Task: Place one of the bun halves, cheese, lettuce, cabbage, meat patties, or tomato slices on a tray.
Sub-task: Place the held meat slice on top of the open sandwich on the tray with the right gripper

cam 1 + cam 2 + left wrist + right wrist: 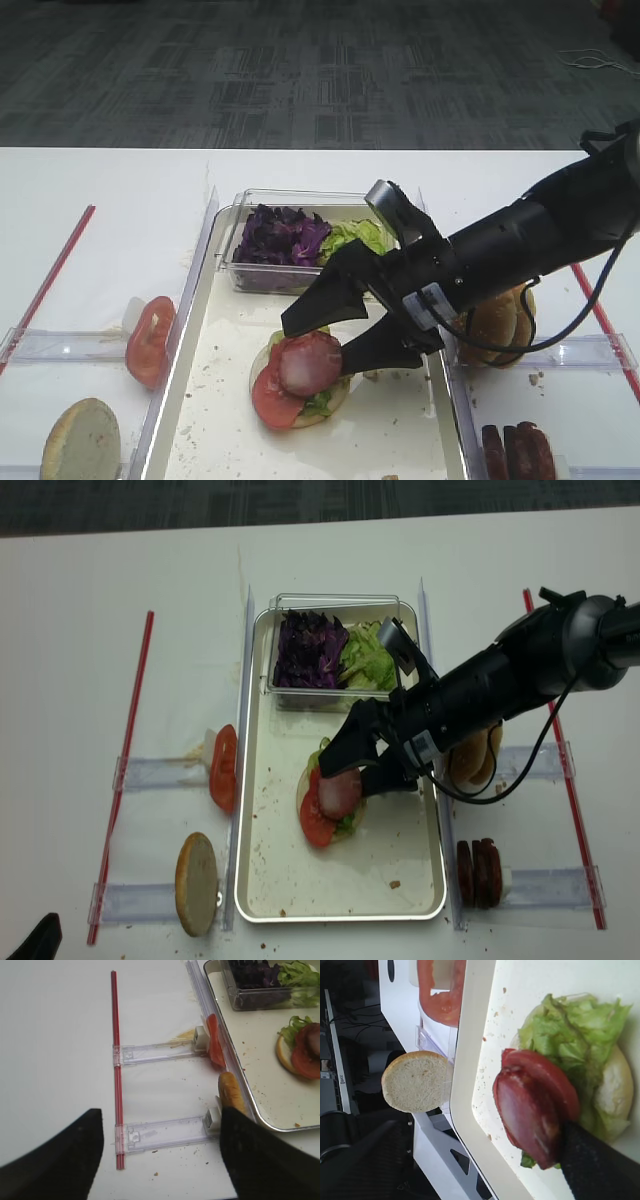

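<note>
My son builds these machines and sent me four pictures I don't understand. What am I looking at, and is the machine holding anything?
It is a two-armed robot stacking a burger. Two pictures look down on the white table from above; the other two come from cameras mounted at each arm's wrist.

The black right hand reaches over the cream tray. Its fingers stand wide apart on either side of a meat patty, which lies tilted on a tomato slice, lettuce and a bun half. One finger looks to be touching the patty, but nothing is gripped.

A clear box on the tray holds purple cabbage and more lettuce. Spare tomato, buns and patties wait in holders beside the tray. The left hand is open over bare table, holding nothing.
</note>
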`<state>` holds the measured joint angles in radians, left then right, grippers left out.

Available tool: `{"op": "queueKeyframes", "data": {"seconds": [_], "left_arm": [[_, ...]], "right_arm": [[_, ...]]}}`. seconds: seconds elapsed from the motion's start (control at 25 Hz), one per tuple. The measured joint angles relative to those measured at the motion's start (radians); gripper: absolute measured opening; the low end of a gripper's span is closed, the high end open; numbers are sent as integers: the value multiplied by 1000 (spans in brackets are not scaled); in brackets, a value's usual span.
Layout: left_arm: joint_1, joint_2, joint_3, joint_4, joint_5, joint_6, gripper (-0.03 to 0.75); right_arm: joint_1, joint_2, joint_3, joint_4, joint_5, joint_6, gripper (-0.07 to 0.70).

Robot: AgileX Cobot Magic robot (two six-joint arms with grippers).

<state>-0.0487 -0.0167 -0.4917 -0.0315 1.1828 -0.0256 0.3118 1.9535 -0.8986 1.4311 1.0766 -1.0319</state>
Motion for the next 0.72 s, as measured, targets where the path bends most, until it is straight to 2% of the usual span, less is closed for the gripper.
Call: {"op": "queueKeyframes", "data": {"seconds": [0.32, 0.52, 0.72], "left_arm": [[0, 0, 0, 0, 0, 0, 491], [0, 0, 0, 0, 0, 0, 491], [0, 0, 0, 0, 0, 0, 491]], "right_arm": [[0, -32, 0, -46, -20, 19, 659], [0, -50, -28, -150, -50, 67, 661], [0, -60, -100, -258, -41, 156, 661]]}}
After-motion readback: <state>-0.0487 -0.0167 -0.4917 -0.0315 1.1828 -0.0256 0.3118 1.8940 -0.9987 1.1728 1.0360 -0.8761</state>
